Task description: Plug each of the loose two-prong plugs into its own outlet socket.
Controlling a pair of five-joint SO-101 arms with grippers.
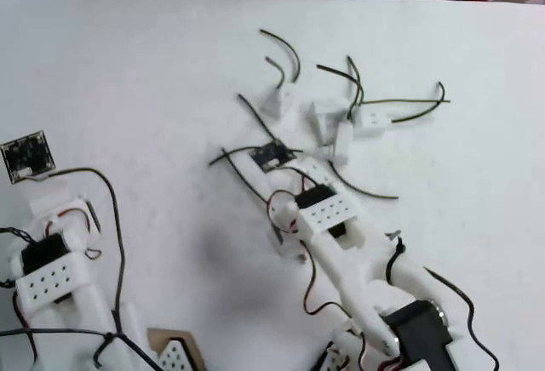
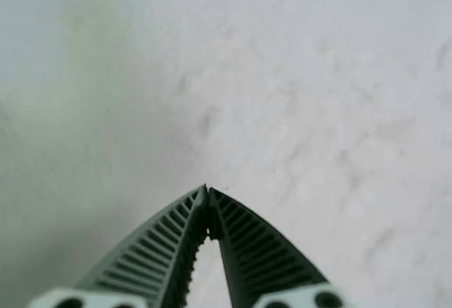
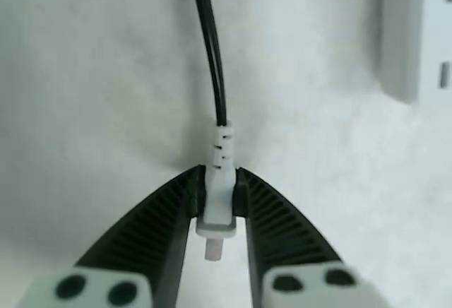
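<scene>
Left gripper: nearest to me, by the near left corner of the table. Its fingers are pressed together tip to tip with nothing between them, over bare table.
Right arm: comes in from the near edge, right of the middle, and points toward the table's centre.
Right gripper: pinching the plug across its body, one finger on each side face.
Plug: a small white moulded piece, held at the table's centre. Its ribbed collar sits just past my fingertips. A short white stub shows at the wrist end; it may be a prong, but I cannot tell.
Cord: thin, dark and twin. It leaves the collar and runs straight away from the gripper across the table.
Socket: a white block beyond the plug and off to one side, not touching it. Small slots seem to show on its face.
Far group: several white pieces with curling dark cords, past the centre toward the far edge. From above I cannot sort plugs from sockets.
Handling (judged): the plug is light, rigid and smooth, so it may twist or slip between my fingers. The cord is springy and likely to pull the plug off line. The prongs are thin and could bend if pushed in crooked.
Hold (judged): grip the flat sides of the body, never the collar or the cord, and leave the prong end free of the fingers.
</scene>
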